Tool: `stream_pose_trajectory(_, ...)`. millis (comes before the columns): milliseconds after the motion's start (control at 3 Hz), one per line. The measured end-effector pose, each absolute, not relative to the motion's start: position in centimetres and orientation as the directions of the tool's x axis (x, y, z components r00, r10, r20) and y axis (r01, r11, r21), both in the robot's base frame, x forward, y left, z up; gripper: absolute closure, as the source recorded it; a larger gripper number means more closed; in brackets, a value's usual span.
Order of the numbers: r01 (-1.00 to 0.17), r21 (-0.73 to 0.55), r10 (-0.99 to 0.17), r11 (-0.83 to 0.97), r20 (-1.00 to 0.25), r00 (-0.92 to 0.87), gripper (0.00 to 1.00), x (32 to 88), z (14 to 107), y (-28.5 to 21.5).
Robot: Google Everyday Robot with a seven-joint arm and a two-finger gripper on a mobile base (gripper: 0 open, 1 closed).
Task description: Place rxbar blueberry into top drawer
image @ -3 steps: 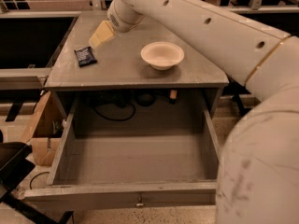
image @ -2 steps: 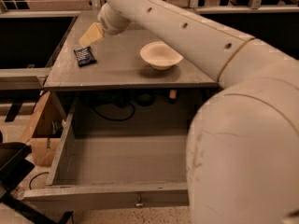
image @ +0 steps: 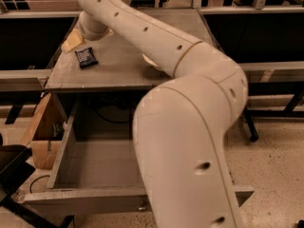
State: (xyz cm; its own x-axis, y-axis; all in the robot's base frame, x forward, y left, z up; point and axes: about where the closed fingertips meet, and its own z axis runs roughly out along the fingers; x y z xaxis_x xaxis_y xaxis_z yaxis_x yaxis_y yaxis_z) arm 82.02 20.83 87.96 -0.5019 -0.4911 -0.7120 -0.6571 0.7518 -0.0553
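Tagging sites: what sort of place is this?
Probably a lab or office: desk-like table with open drawer, speckled hard floor, cardboard box. Gripper is over the table, next to the rxbar.

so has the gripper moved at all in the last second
Yes. The gripper has swung left: it was beyond and right of the rxbar blueberry, and now sits beyond and left of it, near the left edge of the tabletop.

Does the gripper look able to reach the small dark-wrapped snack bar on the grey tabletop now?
Probably yes: the gripper hangs close beside the small dark-wrapped snack bar, which lies flat on the grey tabletop, with nothing between them.
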Motion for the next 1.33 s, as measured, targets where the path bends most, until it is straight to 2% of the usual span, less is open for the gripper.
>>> stream_pose_trajectory(667,-0.592,-0.021,-0.491,0.806,-0.583,-0.647,0.0,82.2,83.8,21.7)
stream_pose_trajectory(1000,-0.58,-0.022,-0.498,0.814,-0.538,-0.679,0.15,81.9,82.5,22.2)
stream_pose_trajectory(1333,-0.577,-0.04,-0.513,0.816,-0.51,-0.691,0.46,81.7,82.1,22.4)
